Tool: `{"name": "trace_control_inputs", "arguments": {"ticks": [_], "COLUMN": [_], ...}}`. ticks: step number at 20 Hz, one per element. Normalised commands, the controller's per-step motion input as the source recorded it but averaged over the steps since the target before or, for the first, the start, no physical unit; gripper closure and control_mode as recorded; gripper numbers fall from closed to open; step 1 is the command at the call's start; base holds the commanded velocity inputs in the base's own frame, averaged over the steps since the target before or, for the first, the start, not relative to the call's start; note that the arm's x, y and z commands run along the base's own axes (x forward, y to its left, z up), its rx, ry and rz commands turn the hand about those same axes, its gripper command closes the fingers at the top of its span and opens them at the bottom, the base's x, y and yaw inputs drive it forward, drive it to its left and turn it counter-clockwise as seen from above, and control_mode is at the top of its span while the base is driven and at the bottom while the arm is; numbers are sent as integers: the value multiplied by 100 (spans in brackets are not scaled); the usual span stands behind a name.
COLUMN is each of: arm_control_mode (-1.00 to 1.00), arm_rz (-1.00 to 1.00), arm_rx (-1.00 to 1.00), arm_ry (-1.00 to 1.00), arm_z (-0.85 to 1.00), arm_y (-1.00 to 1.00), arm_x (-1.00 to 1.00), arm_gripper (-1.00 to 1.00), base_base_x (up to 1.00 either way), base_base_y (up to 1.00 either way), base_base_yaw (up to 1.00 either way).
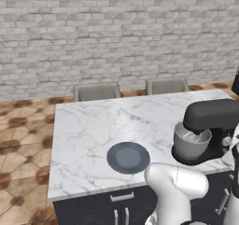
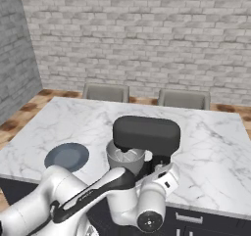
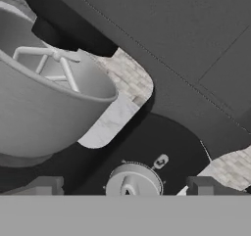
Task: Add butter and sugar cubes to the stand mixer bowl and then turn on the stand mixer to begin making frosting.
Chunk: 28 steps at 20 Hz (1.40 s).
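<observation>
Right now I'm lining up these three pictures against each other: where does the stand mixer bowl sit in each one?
Left base view: the stand mixer bowl is at the right edge, under the stand mixer head.
Right base view: the bowl is in the centre, beneath the head, just above the arm.
Hand view: the bowl covers the left half, whisk inside.
Shared landmark: the mixer's black head above the bowl.

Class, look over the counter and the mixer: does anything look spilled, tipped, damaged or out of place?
Nothing stands out. The mixer stands upright with its bowl seated under the head, and the plate lies flat on the counter.
</observation>
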Motion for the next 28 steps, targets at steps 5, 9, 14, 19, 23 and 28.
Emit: {"name": "trace_control_inputs", "arguments": {"ticks": [5, 9, 14, 19, 23, 28], "arm_control_mode": [-100, -100, -100, -100, -100, -100], "arm_rz": [0, 0, 0, 0, 0, 0], "arm_rx": [0, 0, 0, -1, -1, -1], "arm_ry": [1, 0, 0, 0, 0, 0], "arm_z": [-20, -18, -5, 0, -3, -9], "arm_y": [-3, -5, -2, 0, 0, -5], "arm_x": [8, 7, 9, 11, 14, 15], "arm_gripper": [-100, -100, -100, -100, -100, -100], "base_base_x": [0, 0, 0, 0, 0, 0], "base_base_y": [0, 0, 0, 0, 0, 0], "base_base_yaw": [0, 0, 0, 0, 0, 0]}}
